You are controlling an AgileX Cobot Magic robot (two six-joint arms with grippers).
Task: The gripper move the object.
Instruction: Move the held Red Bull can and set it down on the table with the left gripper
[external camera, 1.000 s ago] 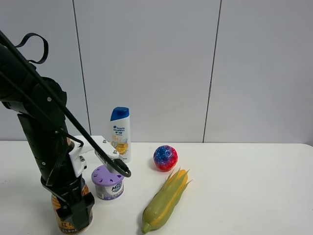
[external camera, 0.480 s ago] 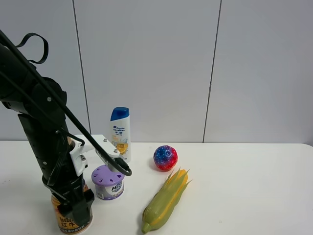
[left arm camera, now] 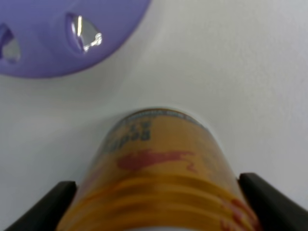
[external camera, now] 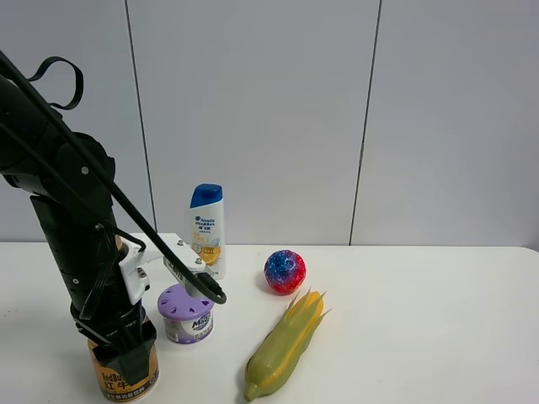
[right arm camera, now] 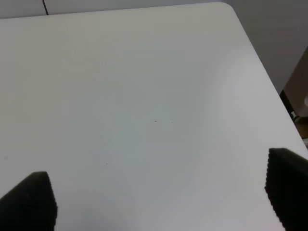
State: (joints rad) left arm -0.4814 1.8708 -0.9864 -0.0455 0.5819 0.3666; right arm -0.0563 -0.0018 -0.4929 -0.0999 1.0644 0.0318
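Observation:
The gold Red Bull can stands upright on the white table at the front left. My left gripper points straight down over its top. In the left wrist view the can sits between the two black fingertips, which flank its sides, and the left gripper is closed on it. My right gripper is open, with its fingertips wide apart over bare table. It does not show in the exterior high view.
A white tub with a purple lid stands just right of the can and also shows in the left wrist view. A shampoo bottle, a red-blue ball and a corn cob lie further right on the table.
My left gripper has closed on the can. Its fingers were open around the can before and now sit against its sides. The can has stayed on the table.

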